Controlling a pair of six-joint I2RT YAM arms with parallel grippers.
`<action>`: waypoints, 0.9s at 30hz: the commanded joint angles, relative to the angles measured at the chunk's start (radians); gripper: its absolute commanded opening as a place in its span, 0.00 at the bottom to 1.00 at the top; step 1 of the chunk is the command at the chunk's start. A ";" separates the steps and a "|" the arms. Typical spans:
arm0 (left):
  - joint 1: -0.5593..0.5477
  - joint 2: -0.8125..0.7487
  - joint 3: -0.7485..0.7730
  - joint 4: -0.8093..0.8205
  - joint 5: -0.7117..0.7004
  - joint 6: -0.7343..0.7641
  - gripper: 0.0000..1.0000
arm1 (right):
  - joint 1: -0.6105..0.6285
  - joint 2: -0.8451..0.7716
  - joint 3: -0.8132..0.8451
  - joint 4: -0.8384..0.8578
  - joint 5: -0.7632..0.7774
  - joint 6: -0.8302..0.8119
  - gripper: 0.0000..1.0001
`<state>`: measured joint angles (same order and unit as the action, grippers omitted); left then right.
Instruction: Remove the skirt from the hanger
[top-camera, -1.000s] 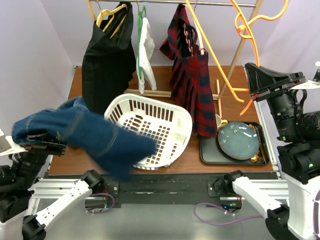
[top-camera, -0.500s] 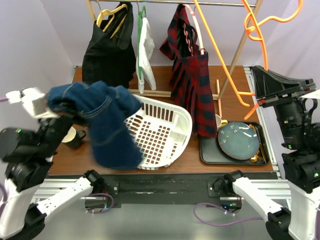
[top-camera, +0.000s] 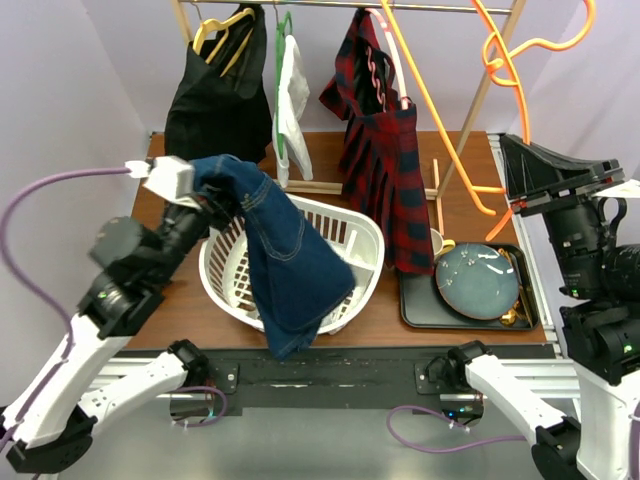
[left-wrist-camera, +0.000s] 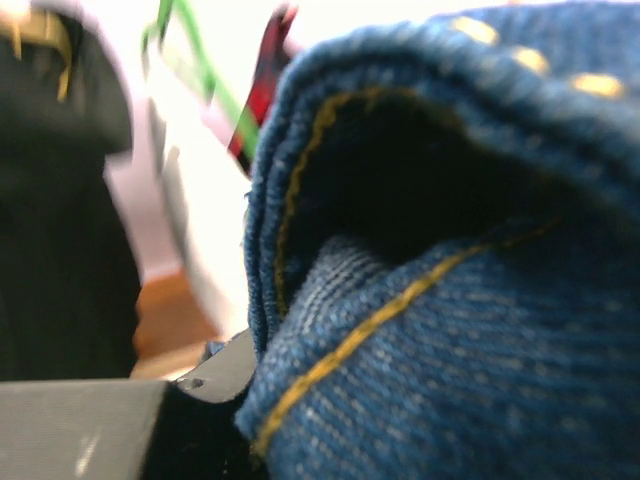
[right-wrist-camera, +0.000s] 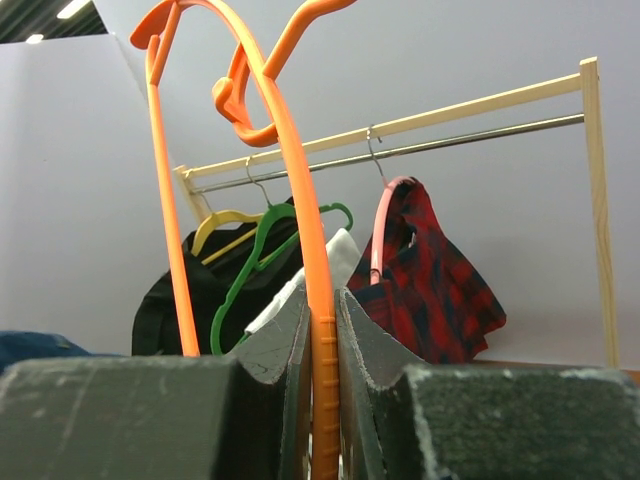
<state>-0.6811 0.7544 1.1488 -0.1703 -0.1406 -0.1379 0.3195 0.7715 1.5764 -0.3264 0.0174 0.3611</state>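
- Blue denim skirt (top-camera: 285, 265) hangs in the middle of the top view, bunched at its upper end in the left pincer (top-camera: 208, 203) and hanging down over the white slotted plastic laundry basket (top-camera: 365, 235). It is well apart from the orange plastic hanger (right-wrist-camera: 308, 230), so the removal itself looks done.
- The left pincer is clamped narrow on a thick fold of the denim; the left wrist view shows little but cloth and stitching. Only part of the fabric may be pinched, so a quick swing could let the weight pull it free.
- The skirt's lower tip reaches past the basket's near rim, toward the bottom of the frame. Let go from here, it would probably drop mostly into the basket, with the tip perhaps over the near rim.
- The cloth hangs above the basket, so dragging it sideways lower down could tip or shove the light basket.
- The right pincer (right-wrist-camera: 322, 400), at the right of the frame, is closed tight on the hanger's straight bar, with the hook raised to the upper right.
- The hanger's long bar crosses just beside the red-and-black plaid garment (top-camera: 385, 170) on the wooden rack. Swinging it could snag that cloth or knock the rack.
- Lowering it carelessly could strike the blue-grey plate (top-camera: 477, 280) at lower right.
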 joint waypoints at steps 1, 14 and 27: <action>0.005 0.023 -0.092 0.104 -0.123 0.000 0.00 | -0.003 -0.006 -0.013 0.055 0.021 -0.005 0.00; 0.005 -0.006 -0.454 0.190 0.005 -0.210 0.03 | -0.003 -0.009 -0.044 0.047 0.052 -0.017 0.00; 0.003 0.004 -0.258 -0.110 0.188 -0.042 0.87 | -0.003 0.006 -0.010 0.023 0.124 -0.063 0.00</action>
<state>-0.6807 0.7990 0.7933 -0.2287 0.0078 -0.2665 0.3195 0.7658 1.5276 -0.3290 0.0746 0.3325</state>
